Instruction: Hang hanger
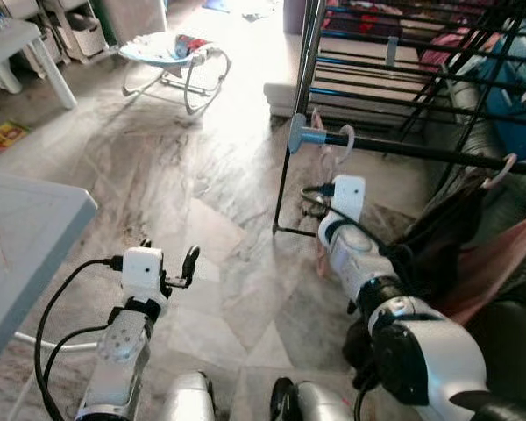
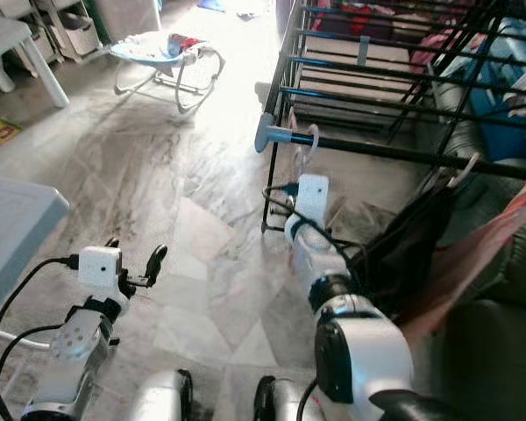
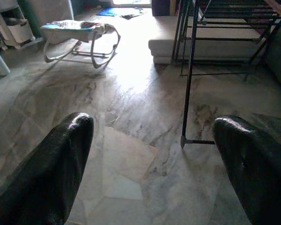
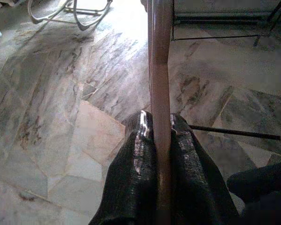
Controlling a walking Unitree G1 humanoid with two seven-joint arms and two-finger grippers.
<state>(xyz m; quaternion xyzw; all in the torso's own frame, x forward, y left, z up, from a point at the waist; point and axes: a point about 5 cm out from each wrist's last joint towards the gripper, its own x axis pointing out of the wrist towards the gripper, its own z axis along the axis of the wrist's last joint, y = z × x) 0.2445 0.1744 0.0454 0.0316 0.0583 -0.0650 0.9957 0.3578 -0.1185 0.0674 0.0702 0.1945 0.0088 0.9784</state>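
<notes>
A grey-veined marble tile floor (image 1: 202, 202) spreads across the room, bright with glare near a pale baby bouncer on a bent metal frame (image 1: 175, 57). On the robot's right stands a black metal clothes rack (image 1: 403, 70) with many horizontal bars; its front rail (image 1: 421, 151) ends in a grey-blue round cap (image 1: 298, 134). Dark and pink garments (image 1: 473, 237) hang from that rail further to the right. A pale grey plastic table (image 1: 26, 237) juts in at the robot's left.

The silver right arm reaches towards the capped end of the rail, and the right gripper (image 4: 161, 129) has its two black fingers pressed against a thin pink plastic hanger (image 4: 160, 70), pinching its flat edge between them. The hanger's hook (image 1: 346, 136) curls over the rail just beside the cap.

The left gripper (image 3: 154, 159) is held low over bare floor, its fingers spread wide apart with nothing between them.
</notes>
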